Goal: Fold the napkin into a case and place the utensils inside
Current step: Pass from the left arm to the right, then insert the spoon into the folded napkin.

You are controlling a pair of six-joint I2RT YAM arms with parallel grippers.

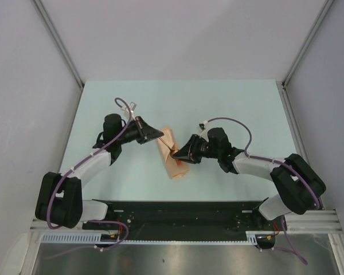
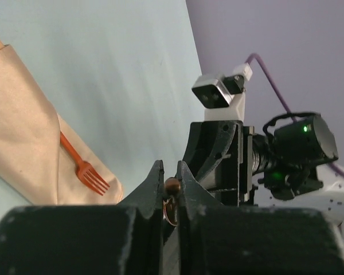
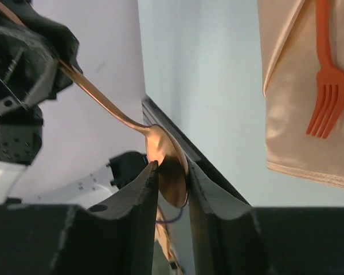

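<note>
The peach-orange napkin (image 1: 173,157) lies folded into a narrow case at the table's middle, also in the left wrist view (image 2: 23,137) and the right wrist view (image 3: 289,86). An orange fork (image 2: 85,169) has its handle tucked under the fold and its tines sticking out; it also shows in the right wrist view (image 3: 327,86). A reddish-brown spoon (image 3: 160,146) hangs above the case between both grippers. My left gripper (image 1: 160,136) is shut on its handle end (image 2: 172,186). My right gripper (image 1: 176,152) is closing on its bowl.
The pale green table (image 1: 229,109) is walled by grey panels at the back and sides. The black mounting rail (image 1: 178,212) runs along the near edge. The right arm's wrist camera (image 2: 218,94) sits close in front of my left gripper.
</note>
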